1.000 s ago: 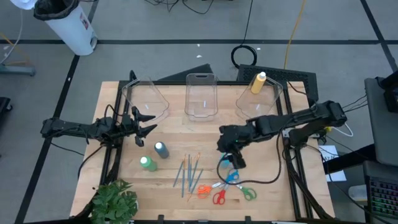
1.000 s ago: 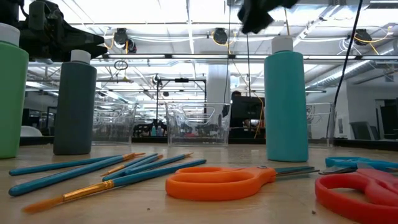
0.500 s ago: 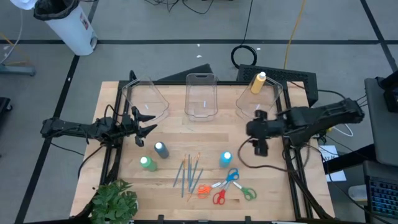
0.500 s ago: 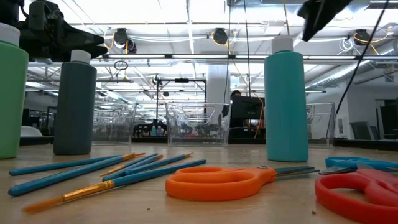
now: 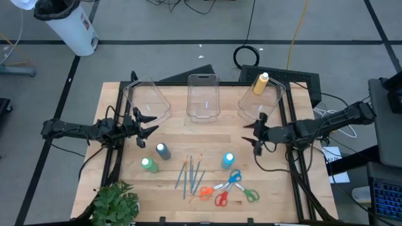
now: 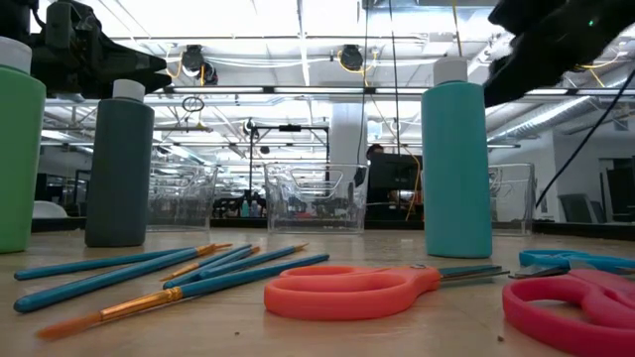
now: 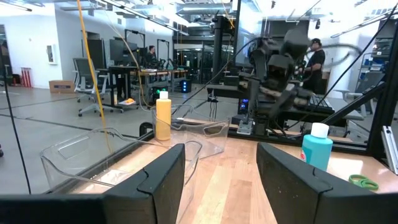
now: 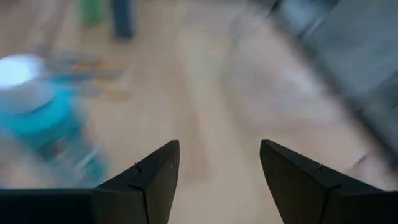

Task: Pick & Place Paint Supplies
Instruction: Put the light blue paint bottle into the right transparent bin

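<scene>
The turquoise bottle stands upright on its base on the table, as do the grey-blue bottle and the green bottle. The yellow bottle stands upright in the right clear bin. The brushes and the scissors lie flat near the table's near edge. My right gripper is open and hovers right of the turquoise bottle, toward the far side, touching nothing. My left gripper is open and waits near the left bin.
Three clear bins line the far edge, the middle bin between the other two. A green plant sits at the near left corner. Bare wood lies between the bins and the bottles. A person stands in the room behind.
My right gripper has pulled back from above the turquoise bottle toward the table's right edge and somewhat toward the far side. The bottle has stayed upright where it was. My left arm has kept still.
</scene>
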`<state>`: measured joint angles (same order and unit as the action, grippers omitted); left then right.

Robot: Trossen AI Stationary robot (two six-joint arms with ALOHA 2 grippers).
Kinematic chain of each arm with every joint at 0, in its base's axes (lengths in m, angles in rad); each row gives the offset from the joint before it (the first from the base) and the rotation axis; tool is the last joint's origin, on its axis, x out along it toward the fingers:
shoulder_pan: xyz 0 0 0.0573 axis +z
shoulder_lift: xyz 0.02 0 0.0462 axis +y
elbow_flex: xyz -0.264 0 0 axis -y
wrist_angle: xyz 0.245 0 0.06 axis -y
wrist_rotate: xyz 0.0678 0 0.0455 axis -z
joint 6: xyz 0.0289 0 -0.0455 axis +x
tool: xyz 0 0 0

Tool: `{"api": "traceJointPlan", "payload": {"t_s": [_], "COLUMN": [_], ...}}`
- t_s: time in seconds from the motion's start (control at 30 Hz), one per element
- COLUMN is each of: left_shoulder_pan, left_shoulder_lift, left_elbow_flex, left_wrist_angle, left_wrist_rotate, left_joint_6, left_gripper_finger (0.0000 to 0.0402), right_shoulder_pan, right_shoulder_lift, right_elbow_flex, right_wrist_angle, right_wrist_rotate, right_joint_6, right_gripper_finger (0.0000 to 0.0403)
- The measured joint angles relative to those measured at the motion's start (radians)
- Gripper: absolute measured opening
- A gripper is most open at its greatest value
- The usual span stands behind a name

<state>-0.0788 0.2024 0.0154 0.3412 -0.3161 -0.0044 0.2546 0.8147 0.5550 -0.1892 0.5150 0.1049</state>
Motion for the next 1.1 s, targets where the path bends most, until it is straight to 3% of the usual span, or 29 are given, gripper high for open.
{"api": "traceJointPlan", "payload": {"t_s": [0.23,0.3,0.4,0.53,0.7,0.97,1.03,1.1], "left_shoulder_pan": [0.0,0.0,0.0,0.0,0.0,0.0,0.0,0.0], "left_shoulder_lift": [0.0,0.0,0.0,0.0,0.0,0.0,0.0,0.0], "left_elbow_flex": [0.0,0.0,0.0,0.0,0.0,0.0,0.0,0.0], "left_wrist_angle": [0.0,0.0,0.0,0.001,0.0,0.0,0.0,0.0], "left_wrist_rotate": [0.0,0.0,0.0,0.0,0.0,0.0,0.0,0.0], "left_joint_6": [0.0,0.0,0.0,0.0,0.0,0.0,0.0,0.0], "left_gripper_finger": [0.0207,0.0207,0.0207,0.0207,0.0207,0.0207,0.0207,0.0207], "right_shoulder_pan": [0.0,-0.011,-0.042,-0.082,-0.085,-0.085,-0.085,-0.084], "right_shoulder_lift": [0.001,0.002,0.004,-0.002,-0.001,0.001,0.005,0.008], "right_elbow_flex": [-0.297,-0.373,-0.475,-0.534,-0.49,-0.406,-0.406,-0.405], "right_wrist_angle": [0.886,1.122,1.35,1.463,1.402,1.182,1.17,1.182], "right_wrist_rotate": [0.348,0.397,0.389,0.228,-0.062,-0.723,-0.808,-0.806], "right_joint_6": [-0.398,-0.492,-0.515,-0.407,-0.318,-0.001,0.061,0.088], "right_gripper_finger": [0.0215,0.0215,0.0215,0.0215,0.0215,0.0215,0.0215,0.0215]}}
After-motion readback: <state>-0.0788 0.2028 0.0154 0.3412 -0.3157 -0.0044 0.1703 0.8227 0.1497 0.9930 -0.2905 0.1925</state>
